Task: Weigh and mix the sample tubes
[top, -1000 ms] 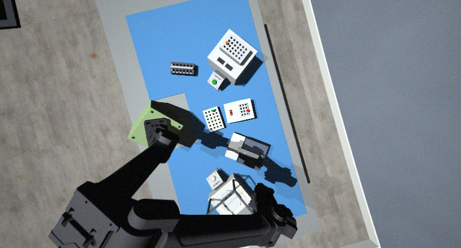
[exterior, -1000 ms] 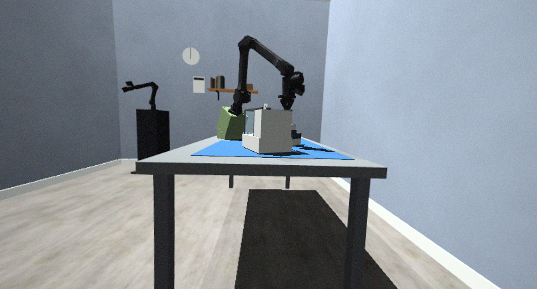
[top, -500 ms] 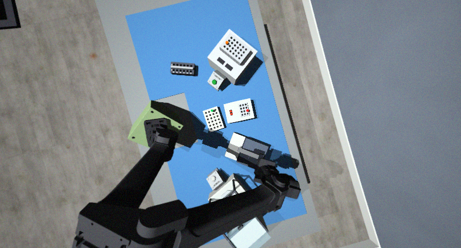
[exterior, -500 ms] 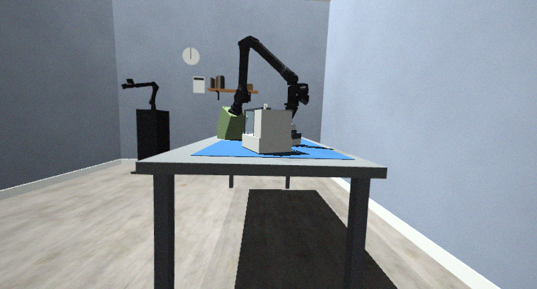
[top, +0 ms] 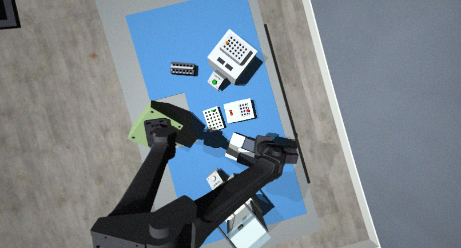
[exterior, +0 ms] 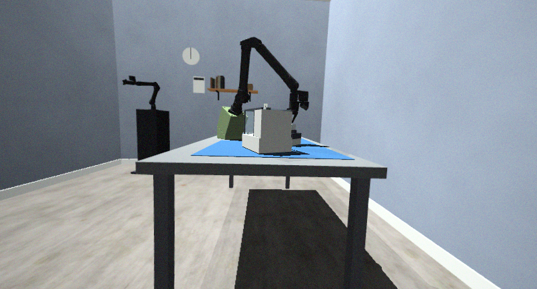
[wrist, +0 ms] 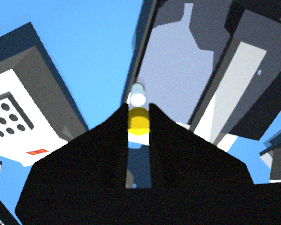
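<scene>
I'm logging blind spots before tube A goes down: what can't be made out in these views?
- Tube A's lower end: wrist view, small and blurred behind its cap.
- Spectrophotometer's rear part: top view, under the arm.
- Balance's near edge: top view, cut off by the frame.
- Rack's bore labels: top view, too small.

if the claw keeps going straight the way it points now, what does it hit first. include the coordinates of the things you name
Probably the spectrophotometer [top: 238, 139] [exterior: 296, 140] [wrist: 175, 79], near its edge, with the yellow-capped tube [wrist: 139, 121] touching before the claw [top: 270, 148] [exterior: 293, 120] [wrist: 138, 112]; depth is unclear, so it might just miss.
</scene>
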Motion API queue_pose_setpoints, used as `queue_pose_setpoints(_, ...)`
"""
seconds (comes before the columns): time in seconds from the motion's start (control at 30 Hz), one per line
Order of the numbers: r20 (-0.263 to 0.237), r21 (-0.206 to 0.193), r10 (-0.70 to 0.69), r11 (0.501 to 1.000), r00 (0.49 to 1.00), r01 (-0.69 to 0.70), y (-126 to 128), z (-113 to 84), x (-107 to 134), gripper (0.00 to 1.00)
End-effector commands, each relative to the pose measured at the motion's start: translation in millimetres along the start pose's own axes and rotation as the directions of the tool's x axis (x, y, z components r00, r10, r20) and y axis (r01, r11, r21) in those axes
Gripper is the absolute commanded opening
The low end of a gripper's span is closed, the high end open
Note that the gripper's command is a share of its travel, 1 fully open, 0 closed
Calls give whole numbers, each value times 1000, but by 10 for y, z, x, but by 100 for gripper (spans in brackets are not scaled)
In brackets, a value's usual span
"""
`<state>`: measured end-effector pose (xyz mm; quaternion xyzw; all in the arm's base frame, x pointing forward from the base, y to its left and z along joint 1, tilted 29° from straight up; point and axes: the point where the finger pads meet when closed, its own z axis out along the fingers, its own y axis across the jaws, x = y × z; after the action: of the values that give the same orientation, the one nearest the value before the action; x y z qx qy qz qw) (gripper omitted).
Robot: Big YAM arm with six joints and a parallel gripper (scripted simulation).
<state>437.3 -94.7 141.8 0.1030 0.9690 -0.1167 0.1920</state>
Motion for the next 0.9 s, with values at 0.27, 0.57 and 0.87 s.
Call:
queue_pose_setpoints(0.27,0,7,-114,993,993,114,748,197,199,9)
queue_pose_setpoints(0.57,7,29,-249,968,968,249,1367,278,533,9)
queue_pose_setpoints(0.87,27,47,-333,942,943,331,1728,280,730,9)
